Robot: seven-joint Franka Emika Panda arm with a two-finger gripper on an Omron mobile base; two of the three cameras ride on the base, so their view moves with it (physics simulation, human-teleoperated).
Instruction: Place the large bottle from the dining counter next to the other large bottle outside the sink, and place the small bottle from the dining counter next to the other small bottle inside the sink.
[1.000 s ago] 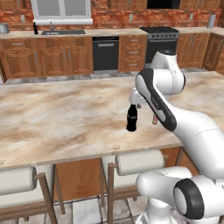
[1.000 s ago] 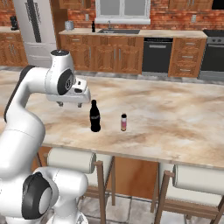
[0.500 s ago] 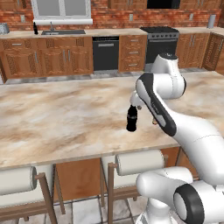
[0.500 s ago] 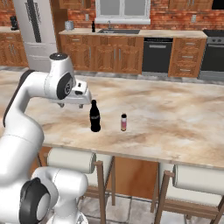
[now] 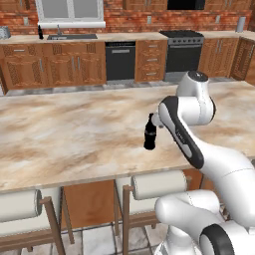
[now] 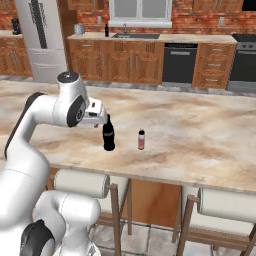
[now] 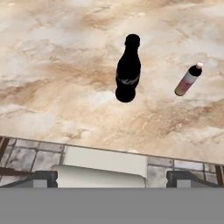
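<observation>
The large bottle (image 6: 108,136), black and cola-shaped, stands upright on the dining counter (image 6: 200,135) near its front edge. It is also in the left base view (image 5: 149,135) and the hand view (image 7: 128,70). The small bottle (image 6: 141,140), pink and white with a dark top and a pale cap, stands a short way to its right (image 7: 188,79). My gripper (image 6: 103,119) hovers just above and beside the large bottle's neck. It is open, its fingertips (image 7: 43,177) set wide apart with nothing between them. The other large bottle (image 6: 106,31) stands far off by the sink (image 6: 136,35).
Stools with white roll backs (image 6: 80,182) (image 6: 225,202) line the dining counter's front edge below the gripper. Across the aisle, wooden cabinets carry the sink, its tap (image 6: 125,27), a dishwasher (image 6: 179,62) and a stove (image 5: 182,50). A fridge (image 6: 42,35) stands at the left.
The arm has sunk a little and the hand has come down closer to the large bottle's neck. Both bottles stand where they were.
</observation>
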